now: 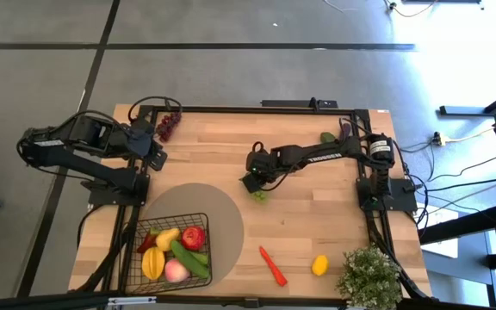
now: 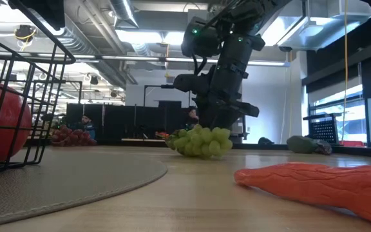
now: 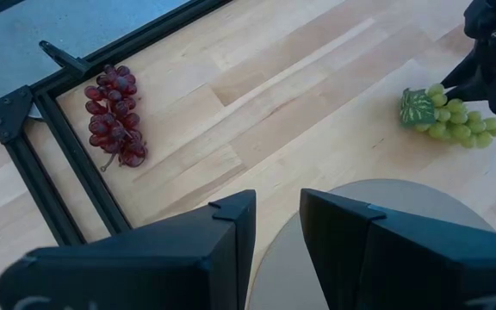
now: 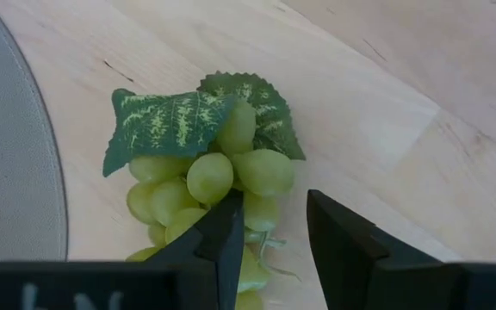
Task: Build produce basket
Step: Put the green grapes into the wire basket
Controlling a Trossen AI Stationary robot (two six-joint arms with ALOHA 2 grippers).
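**Right gripper closing on green grapes, basket part-filled**

Near edge: square black wire-mesh basket point(image 1: 176, 250) sits on the round tan mat point(image 1: 222, 215), already holding a red apple point(image 1: 194, 238), yellow fruits, a green cucumber and a pink peach. An orange-red carrot point(image 1: 272, 266) and a yellow lemon point(image 1: 319, 264) lie loose nearby, so loading isn't done.

Mid-table: right gripper point(image 4: 269, 226) straddles the bunch of plastic green grapes with cloth leaves point(image 4: 205, 168), fingers narrow around the stem end, bunch resting on the wood just beside the mat. Looks like a pick for the basket; not lifted.

Far left: left gripper point(image 3: 275, 215) waits, part-open and empty, near the purple grape bunch point(image 3: 114, 113), probably next.
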